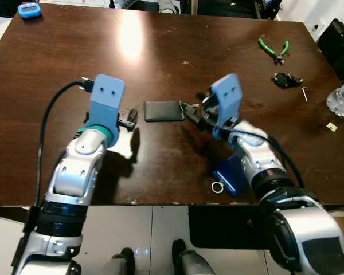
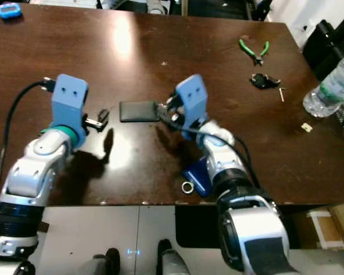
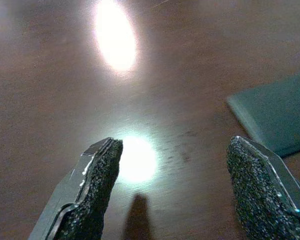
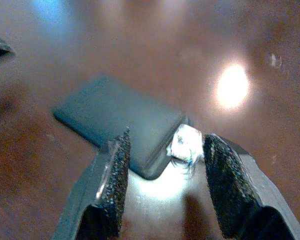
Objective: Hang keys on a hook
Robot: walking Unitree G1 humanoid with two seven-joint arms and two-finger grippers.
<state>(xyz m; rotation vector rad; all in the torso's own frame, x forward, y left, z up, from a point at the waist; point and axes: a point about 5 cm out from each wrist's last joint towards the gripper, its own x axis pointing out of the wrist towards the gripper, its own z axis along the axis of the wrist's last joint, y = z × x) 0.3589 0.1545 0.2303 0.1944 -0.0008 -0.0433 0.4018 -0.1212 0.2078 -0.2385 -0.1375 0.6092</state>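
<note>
While both arms reach over the dark brown table, the head views show a flat, dark rectangular key case lying near the middle of it, between the two pincers. The left pincer hangs just beside the case's left end, its fingers apart. The right pincer is at the case's right end, where a small metal piece sticks out. Near the table's front edge, by the right forearm, lie a small metal ring and a blue object. Farther right are green-handled pliers, a dark bunch of small items and a clear plastic bottle; a blue gadget sits at the far left corner.

From the left wrist, the two black fingers stand wide apart over bare glossy wood, with a corner of the case beyond one of them.

From the right wrist, the right pincer is open, its fingers straddling the near corner of the case. The case looks matte dark grey-green with rounded corners, and a shiny silver metal fitting at that corner lies just inside one finger. Whether the finger touches it cannot be told.
</note>
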